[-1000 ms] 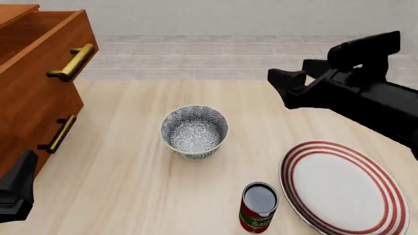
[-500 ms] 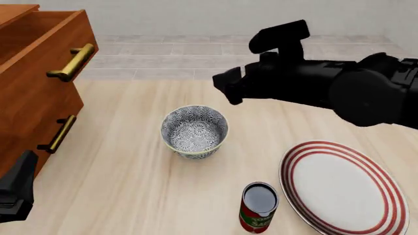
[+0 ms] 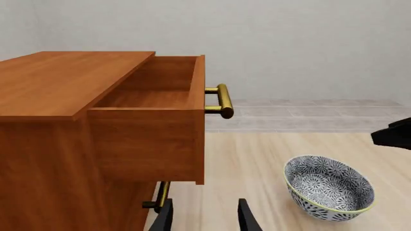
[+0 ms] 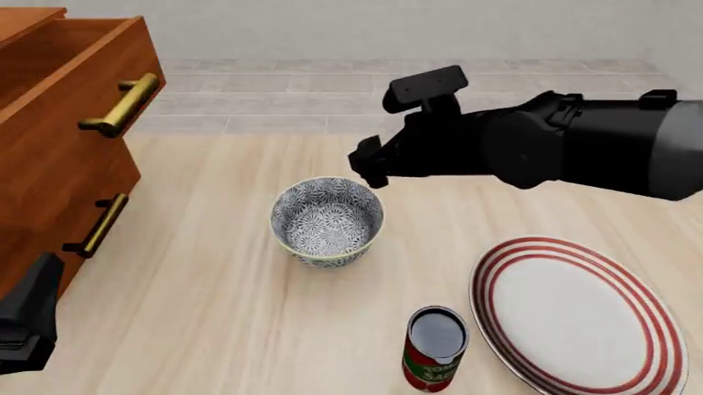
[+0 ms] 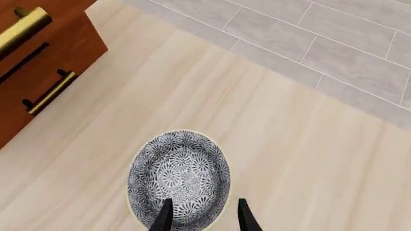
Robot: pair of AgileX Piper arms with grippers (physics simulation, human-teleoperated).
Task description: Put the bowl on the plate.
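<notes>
Below and just ahead of the parted, empty jaws of the right gripper (image 5: pixel 201 216): floral bowl (image 4: pixel 328 221), upright, mouth up, round with no long axis, on the table left of the red-ringed plate (image 4: pixel 579 314). Best lowered straight, one finger inside the near rim, one outside, then closed. Left gripper (image 3: pixel 203 219) parked apart near the wooden drawer cabinet (image 3: pixel 96 125), likewise unclenched, holding nothing.

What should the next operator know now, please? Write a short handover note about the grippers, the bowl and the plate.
Right gripper: open, empty, hovering above the bowl's rim.
Left gripper: open, empty, low beside the wooden drawer cabinet.
Bowl: upright on the table, not grasped.
Plate: empty, on the table's right; a can stands just beside it.
Done: approach only.
Left: grasp the bowl, lift it, set it on the plate.
</notes>
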